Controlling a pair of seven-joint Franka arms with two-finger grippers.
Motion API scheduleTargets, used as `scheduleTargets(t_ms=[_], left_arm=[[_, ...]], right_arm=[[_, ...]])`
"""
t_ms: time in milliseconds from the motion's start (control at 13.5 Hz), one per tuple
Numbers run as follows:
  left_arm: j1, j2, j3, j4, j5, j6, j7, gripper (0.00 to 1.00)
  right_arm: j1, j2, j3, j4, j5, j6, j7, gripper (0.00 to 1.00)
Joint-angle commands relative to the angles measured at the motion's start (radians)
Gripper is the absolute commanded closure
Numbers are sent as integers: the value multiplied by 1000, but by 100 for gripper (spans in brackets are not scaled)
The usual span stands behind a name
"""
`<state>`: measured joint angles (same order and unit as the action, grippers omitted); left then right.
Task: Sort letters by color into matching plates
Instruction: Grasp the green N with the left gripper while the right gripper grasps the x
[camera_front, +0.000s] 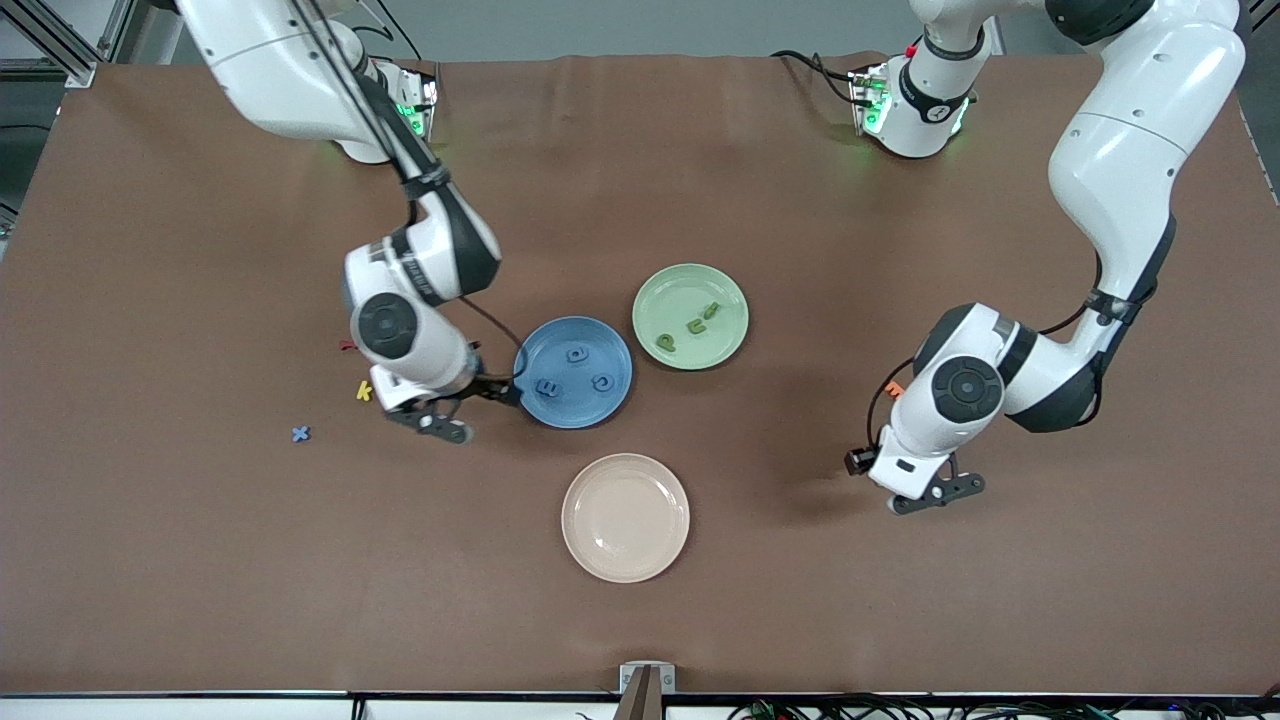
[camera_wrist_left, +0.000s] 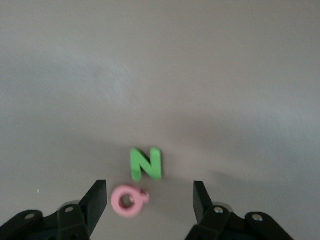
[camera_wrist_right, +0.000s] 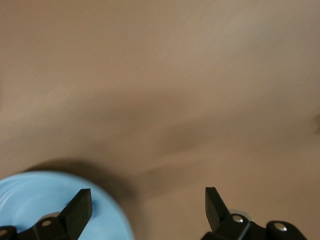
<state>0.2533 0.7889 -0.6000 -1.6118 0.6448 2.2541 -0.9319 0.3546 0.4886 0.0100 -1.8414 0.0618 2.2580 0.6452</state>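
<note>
The blue plate (camera_front: 575, 415) holds three blue letters (camera_front: 576, 354). The pale green plate (camera_front: 690, 280) holds three green letters (camera_front: 694, 325). A blue X (camera_front: 300, 433) lies alone toward the right arm's end. My right gripper (camera_front: 458, 410) is open and empty at the blue plate's rim; that rim shows in the right wrist view (camera_wrist_right: 60, 205) under one finger, with the gripper (camera_wrist_right: 148, 205) over bare table. My left gripper (camera_front: 915, 485) is open and empty, low over the table toward the left arm's end. In the left wrist view a green N (camera_wrist_left: 146, 164) lies just ahead of the gripper (camera_wrist_left: 150, 202).
A pink Q (camera_wrist_left: 129, 200) lies between the left gripper's fingers, beside the N. A beige plate (camera_front: 625, 560) sits nearer the front camera than the blue plate. A yellow K (camera_front: 365, 390) and a red letter (camera_front: 347, 346) lie by the right hand. An orange letter (camera_front: 893, 388) lies by the left arm.
</note>
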Motion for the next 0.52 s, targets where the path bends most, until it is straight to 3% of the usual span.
scheduleTargets(t_ms=[0, 443], left_arm=[[-3, 10, 20, 20, -8, 27, -45, 24], [-2, 65, 35, 21, -2, 74, -24, 32]], right_arm=[[-74, -35, -14, -30, -46, -17, -120, 0], [-308, -30, -15, -47, -53, 8, -566, 0]])
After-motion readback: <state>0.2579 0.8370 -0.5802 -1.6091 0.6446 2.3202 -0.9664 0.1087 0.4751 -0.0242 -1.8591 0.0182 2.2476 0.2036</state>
